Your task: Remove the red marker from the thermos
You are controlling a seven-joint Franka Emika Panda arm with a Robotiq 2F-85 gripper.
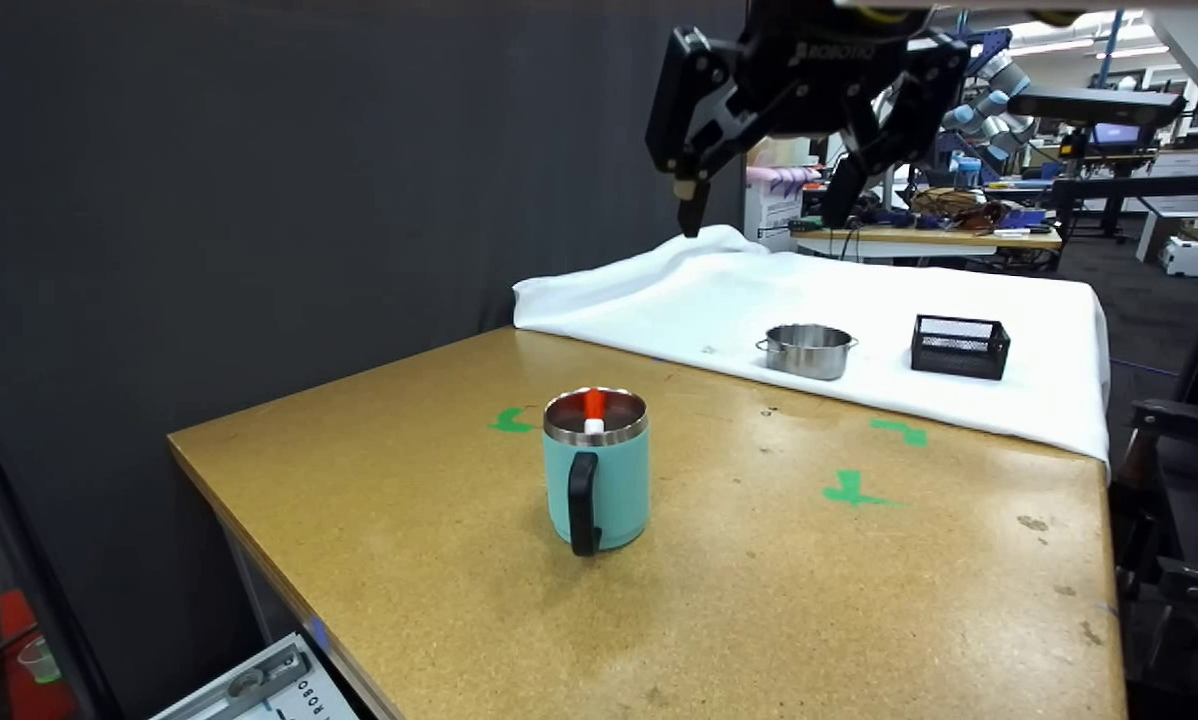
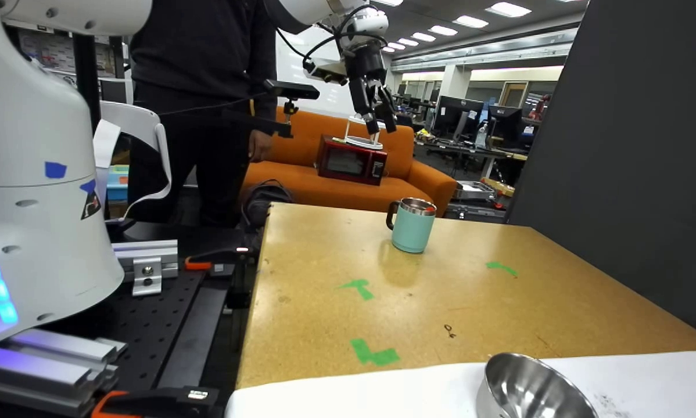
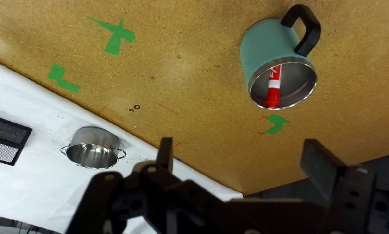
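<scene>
The teal thermos (image 1: 621, 490) stands upright on the wooden table, with a black side handle and a metallic rim. It also shows in an exterior view (image 2: 413, 232) and in the wrist view (image 3: 264, 44). The red marker (image 1: 594, 405), with a white band, leans inside the thermos. In the wrist view the marker (image 3: 273, 96) rests against the rim; its lower end is hidden by the wall. Only its red tip (image 2: 430, 209) shows in an exterior view. My gripper (image 1: 767, 212) is open and empty, high above the table and apart from the thermos. Its fingers (image 3: 238, 143) are wide apart in the wrist view.
A metal pot (image 1: 811, 358) and a black mesh basket (image 1: 959, 350) stand on a white cloth (image 1: 659, 300) at one end of the table. A dark partition (image 1: 309, 200) runs along one side. Green tape marks (image 3: 115, 35) lie on the tabletop.
</scene>
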